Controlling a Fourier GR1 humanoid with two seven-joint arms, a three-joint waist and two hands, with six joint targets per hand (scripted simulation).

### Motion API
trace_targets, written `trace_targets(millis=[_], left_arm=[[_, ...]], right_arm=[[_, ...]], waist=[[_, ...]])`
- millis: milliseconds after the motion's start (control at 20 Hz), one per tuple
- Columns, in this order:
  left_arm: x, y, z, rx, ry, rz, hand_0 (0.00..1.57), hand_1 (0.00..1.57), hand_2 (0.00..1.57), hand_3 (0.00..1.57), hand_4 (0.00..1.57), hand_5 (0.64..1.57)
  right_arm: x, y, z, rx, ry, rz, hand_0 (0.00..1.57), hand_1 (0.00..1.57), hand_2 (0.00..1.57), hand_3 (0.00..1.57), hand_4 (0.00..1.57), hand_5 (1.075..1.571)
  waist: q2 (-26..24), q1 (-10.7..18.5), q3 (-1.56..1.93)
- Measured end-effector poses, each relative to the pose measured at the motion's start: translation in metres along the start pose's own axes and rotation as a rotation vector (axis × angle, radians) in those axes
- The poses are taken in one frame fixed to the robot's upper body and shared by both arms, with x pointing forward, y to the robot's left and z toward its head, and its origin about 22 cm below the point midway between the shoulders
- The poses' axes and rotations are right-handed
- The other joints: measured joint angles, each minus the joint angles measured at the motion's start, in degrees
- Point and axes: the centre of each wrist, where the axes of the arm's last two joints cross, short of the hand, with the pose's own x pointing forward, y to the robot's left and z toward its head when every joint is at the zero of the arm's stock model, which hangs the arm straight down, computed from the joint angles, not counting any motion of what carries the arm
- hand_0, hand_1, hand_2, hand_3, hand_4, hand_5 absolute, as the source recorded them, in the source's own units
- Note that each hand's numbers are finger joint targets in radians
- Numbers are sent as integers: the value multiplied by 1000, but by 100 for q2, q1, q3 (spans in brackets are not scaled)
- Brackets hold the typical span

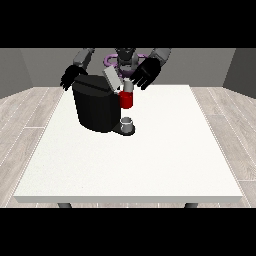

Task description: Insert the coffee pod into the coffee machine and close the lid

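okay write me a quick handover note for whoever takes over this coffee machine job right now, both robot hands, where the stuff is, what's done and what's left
Robot hand at the view's right: raised just above the machine's red pod holder, fingers spread open, holding the grey coffee pod at its fingertips.
Robot hand at the view's left: behind the machine's far top corner, idle; fingers hard to read.
Coffee machine: black, on the white table, left of centre. Lid tilted up, open. Small grey cup on the base below the holder.
Coffee pod: visible just above the red holder; not yet in it.
Left: lower the pod into the holder, then close the lid.
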Motion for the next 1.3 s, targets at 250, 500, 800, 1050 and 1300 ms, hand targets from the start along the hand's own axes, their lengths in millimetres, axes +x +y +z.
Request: trace_targets(millis=[250, 500, 800, 1050, 1300], left_arm=[[12, 3, -4, -4, -26, -5, 1251, 1251, 1294, 1208, 506, 1571], [7, -7, -4, -10, -16, -4, 1185, 1185, 1262, 1197, 492, 1571], [7, -14, -4, -27, -19, -12, 1160, 1160, 1244, 1185, 506, 1571], [7, -8, -4, -24, -15, -16, 1221, 1221, 1275, 1199, 488, 1571], [2, -10, -3, -27, -10, -19, 1220, 1220, 1266, 1167, 481, 1571]], right_arm=[[-1, -5, -4, -10, -11, -12, 0, 0, 0, 0, 499, 1571], [7, -11, -7, -10, -4, -22, 0, 0, 0, 0, 513, 1571], [-1, -13, 1, -18, -1, -24, 0, 0, 0, 0, 499, 1571], [3, -16, -1, -25, -17, -30, 0, 0, 0, 0, 448, 1571], [6, -16, -3, -29, -23, -23, 0, 0, 0, 0, 445, 1571]], waist=[[116, 49, 1], [94, -18, 0], [51, -1, 1], [124, 3, 0], [204, 5, 0]])
